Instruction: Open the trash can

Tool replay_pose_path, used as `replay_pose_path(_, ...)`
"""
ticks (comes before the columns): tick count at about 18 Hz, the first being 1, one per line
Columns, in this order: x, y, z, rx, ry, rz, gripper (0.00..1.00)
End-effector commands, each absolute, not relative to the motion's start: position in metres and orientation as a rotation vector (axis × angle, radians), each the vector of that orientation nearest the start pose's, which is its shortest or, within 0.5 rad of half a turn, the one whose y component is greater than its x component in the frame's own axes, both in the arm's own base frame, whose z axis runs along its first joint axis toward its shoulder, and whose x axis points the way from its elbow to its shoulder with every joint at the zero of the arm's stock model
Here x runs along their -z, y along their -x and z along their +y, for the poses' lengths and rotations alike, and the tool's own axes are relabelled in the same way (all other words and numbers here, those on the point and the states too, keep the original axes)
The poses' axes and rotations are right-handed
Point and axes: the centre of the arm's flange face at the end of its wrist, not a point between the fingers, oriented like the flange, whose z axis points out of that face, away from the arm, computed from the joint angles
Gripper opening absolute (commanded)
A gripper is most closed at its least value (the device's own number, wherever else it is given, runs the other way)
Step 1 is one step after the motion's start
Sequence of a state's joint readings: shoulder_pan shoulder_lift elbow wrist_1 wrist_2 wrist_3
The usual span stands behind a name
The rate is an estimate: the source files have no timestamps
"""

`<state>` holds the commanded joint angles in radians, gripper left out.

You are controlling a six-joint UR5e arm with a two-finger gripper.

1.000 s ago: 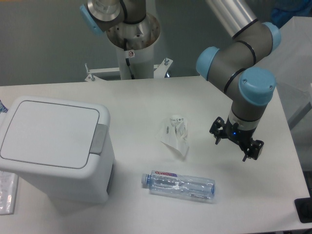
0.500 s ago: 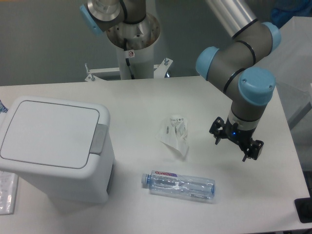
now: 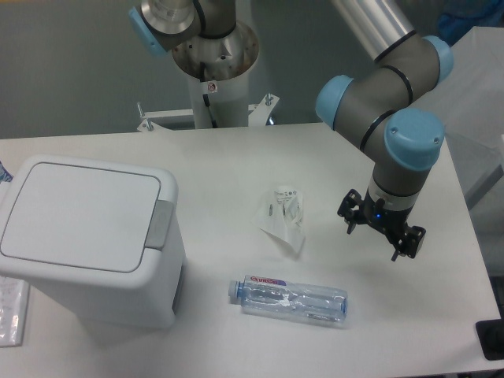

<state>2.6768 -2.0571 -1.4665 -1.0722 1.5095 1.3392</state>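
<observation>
Trash can [image 3: 87, 236] is sitting at the left edge of the table [image 3: 236, 157], toward the near-left corner. White, boxy, rounded corners. Flat lid is lying down shut, grey push tab on the rim side facing the table's middle. Nothing is touching it.

Gripper [image 3: 381, 235] is hanging over the right part of the table, near the right edge, well apart from the trash can. Two dark fingers are pointing down and standing apart, nothing between them. Cannot tell whether the tips are touching the surface; a soft shadow is lying just beside them. Small blue light is glowing on the wrist above the fingers. Arm with grey links and light blue joint caps is reaching in from the far-right corner.

Crumpled white wrapper [image 3: 284, 216] is lying around the middle of the table, between the trash can and the gripper, closer to the gripper but not touching it.

Clear plastic bottle [image 3: 289, 299] is lying on its side near the near edge, blue cap pointing toward the trash can, red label band next to the cap. It is just below the wrapper, apart from both wrapper and can.

Robot base column [image 3: 214, 71] is standing beyond the far edge, centre-left. A clear packet [image 3: 11, 311] is poking out at the near-left corner, just beside the can.
</observation>
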Motion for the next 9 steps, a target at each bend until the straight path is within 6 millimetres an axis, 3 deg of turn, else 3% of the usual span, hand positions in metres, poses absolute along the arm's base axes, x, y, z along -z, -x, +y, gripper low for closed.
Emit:
replay_pose_path(5,-0.304,0.537,0.428,-0.122,3.007,0.354,1.00)
replay_pose_path(9,-0.337,0.517,0.431,-0.118,2.939,0.142,1.00)
